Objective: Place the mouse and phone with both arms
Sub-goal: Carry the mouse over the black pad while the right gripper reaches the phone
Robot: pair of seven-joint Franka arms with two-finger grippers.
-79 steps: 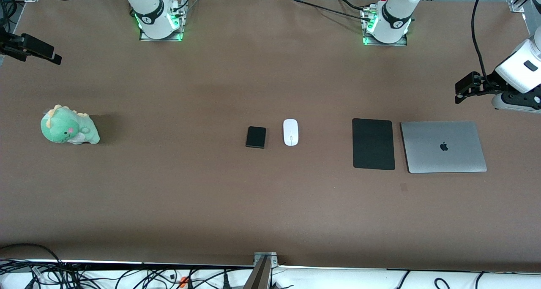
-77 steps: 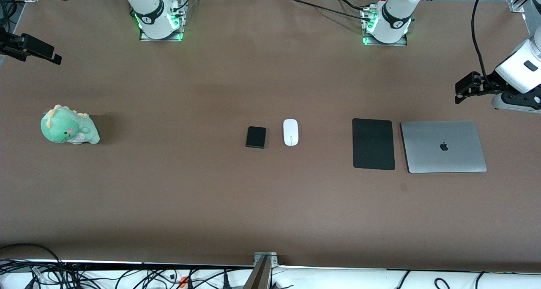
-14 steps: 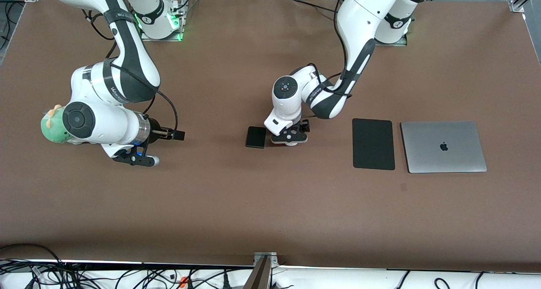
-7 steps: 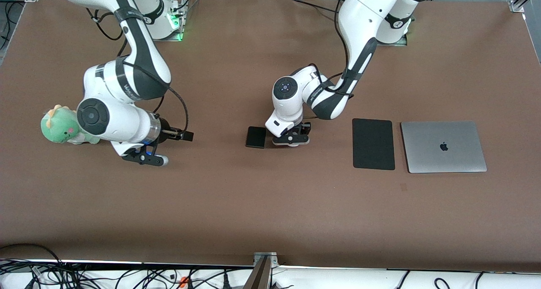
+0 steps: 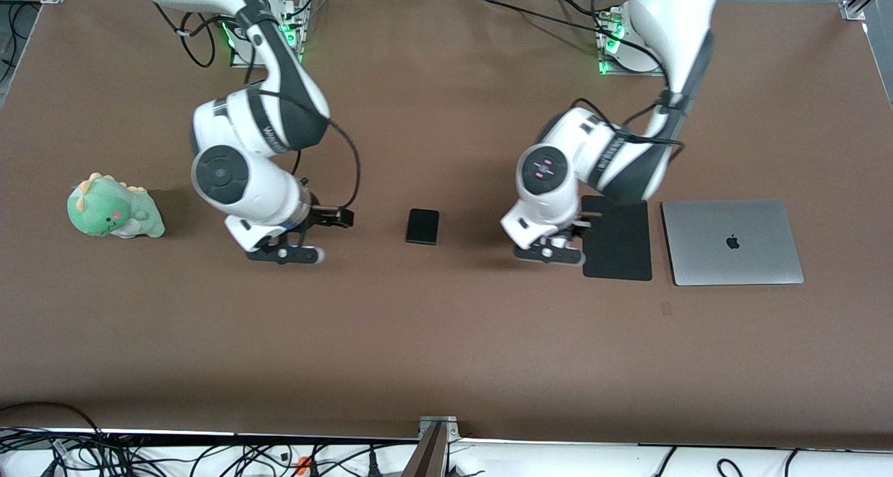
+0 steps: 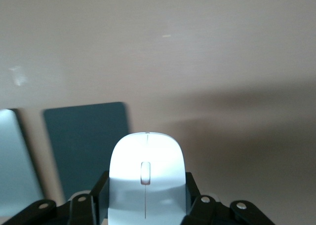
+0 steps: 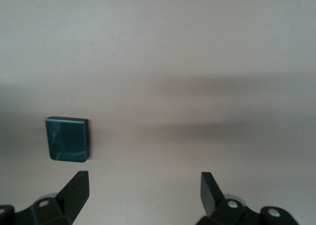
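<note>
Left end effector is clamped on the mouse, carried above the surface right at the mouse pad edge that faces the right arm's end. Closed laptop sits just beside the pad, toward the left arm's end. Right end effector is spread wide with nothing between the fingers, hovering over bare surface. Phone lies flat between the two end effectors, touching neither. Plush dinosaur sits near the right arm's end.
</note>
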